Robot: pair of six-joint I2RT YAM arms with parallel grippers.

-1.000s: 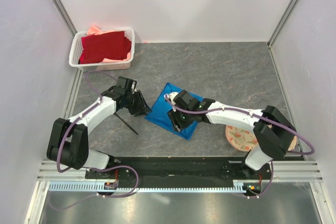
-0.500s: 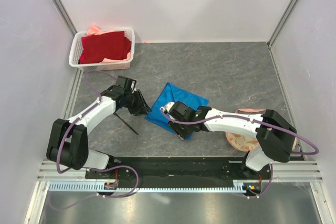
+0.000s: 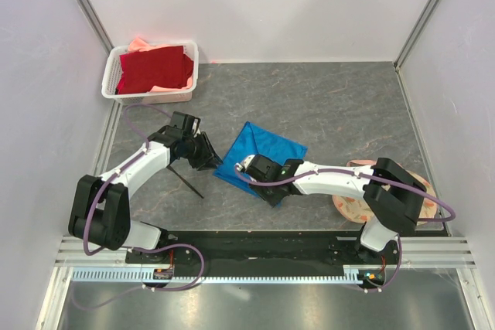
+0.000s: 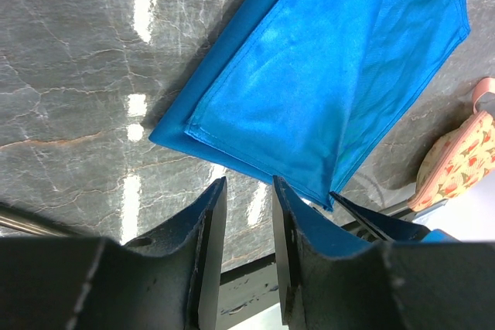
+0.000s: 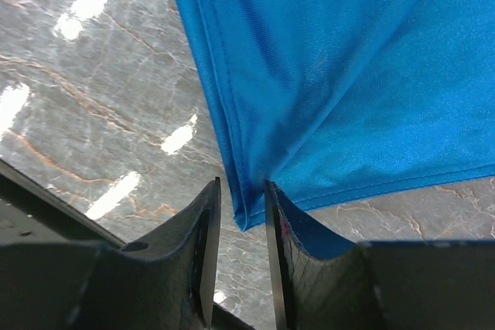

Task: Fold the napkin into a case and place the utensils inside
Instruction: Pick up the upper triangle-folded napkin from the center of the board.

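right gripper (image 5: 241, 191): napkin (image 5: 348, 75) near corner sits right between its barely-parted fingers, can't tell if pinched yet | left gripper (image 4: 247, 191): slightly spread, empty, just beside left corner

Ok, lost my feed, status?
Left gripper open, empty, beside napkin. Right gripper open, straddling napkin's near corner. Utensil lies apart, left of it.
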